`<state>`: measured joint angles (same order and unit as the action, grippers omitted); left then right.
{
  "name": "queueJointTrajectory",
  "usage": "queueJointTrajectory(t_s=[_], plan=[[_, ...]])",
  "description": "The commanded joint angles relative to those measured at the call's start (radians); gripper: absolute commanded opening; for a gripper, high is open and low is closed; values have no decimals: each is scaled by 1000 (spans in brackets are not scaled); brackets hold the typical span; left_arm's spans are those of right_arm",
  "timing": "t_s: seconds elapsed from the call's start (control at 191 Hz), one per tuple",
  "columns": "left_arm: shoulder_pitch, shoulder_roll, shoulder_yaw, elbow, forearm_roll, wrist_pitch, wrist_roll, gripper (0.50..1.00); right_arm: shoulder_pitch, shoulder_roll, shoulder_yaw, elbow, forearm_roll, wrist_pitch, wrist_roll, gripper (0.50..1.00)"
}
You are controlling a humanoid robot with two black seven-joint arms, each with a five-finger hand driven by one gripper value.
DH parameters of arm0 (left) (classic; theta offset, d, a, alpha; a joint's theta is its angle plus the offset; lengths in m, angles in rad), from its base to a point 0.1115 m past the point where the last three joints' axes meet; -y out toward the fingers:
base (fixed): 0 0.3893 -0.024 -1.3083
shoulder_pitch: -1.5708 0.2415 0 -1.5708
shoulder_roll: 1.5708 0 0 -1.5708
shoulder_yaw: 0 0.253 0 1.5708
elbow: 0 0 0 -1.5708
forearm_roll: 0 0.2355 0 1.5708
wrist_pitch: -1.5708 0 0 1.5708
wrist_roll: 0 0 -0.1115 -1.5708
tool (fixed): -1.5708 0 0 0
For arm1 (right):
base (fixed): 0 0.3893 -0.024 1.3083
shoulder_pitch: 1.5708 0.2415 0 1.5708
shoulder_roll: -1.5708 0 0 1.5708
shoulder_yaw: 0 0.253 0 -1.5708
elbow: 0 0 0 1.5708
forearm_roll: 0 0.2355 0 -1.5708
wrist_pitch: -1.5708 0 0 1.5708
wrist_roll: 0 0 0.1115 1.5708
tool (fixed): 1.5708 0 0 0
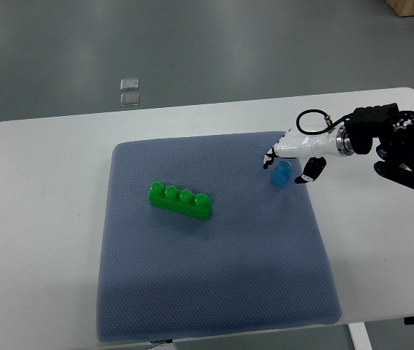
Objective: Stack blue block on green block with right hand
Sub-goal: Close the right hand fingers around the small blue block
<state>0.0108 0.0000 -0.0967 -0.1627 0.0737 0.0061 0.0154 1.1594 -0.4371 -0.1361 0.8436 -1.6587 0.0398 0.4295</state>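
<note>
Toward the left of centre on the grey-blue mat (214, 292), which covers the middle of the white table (39, 219), lies the green block (181, 201): a long brick with four round studs on top, set at a slight slant, its right end a little nearer the mat's front edge. Nothing touches it. Well apart from it, near the mat's back right corner, stands the small blue block (282, 175), still on the mat.

The right hand (291, 160) is at the blue block, its arm coming in from the table's right edge with the forearm nearly level and the wrist pointing left. The white fingers (270, 160) curl down just behind and left of the block, and the dark-tipped thumb (313, 171) hangs on its right side, so the hand straddles the block. Whether the digits press on it yet I cannot tell; the hand looks partly curled around the block, not firmly clamped.

The risks follow from that. If the fingers meet the block off-centre, it could skid or tip on the soft mat and squirt out toward the mat's edge. A shallow pinch on so small a piece might let it rotate in the grasp, and then its underside would not seat on the slanted green studs. The carry across the mat is long enough for a loose hold to drop it.

The left arm does not show.
</note>
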Motion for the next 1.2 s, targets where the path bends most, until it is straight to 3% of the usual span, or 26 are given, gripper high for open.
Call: queueJointTrajectory(t_s=[0.0, 0.607, 0.974, 1.194], plan=[[0, 0, 0, 0, 0, 0, 0, 1000, 0, 0, 0, 0, -1, 0, 0, 764], [0, 0, 0, 0, 0, 0, 0, 1000, -4, 0, 0, -3, -13, 0, -3, 697], [0, 0, 0, 0, 0, 0, 0, 1000, -4, 1, 1, -5, -18, 0, -5, 686], [0, 0, 0, 0, 0, 0, 0, 1000, -6, 3, 1, -5, -18, 2, -5, 625]])
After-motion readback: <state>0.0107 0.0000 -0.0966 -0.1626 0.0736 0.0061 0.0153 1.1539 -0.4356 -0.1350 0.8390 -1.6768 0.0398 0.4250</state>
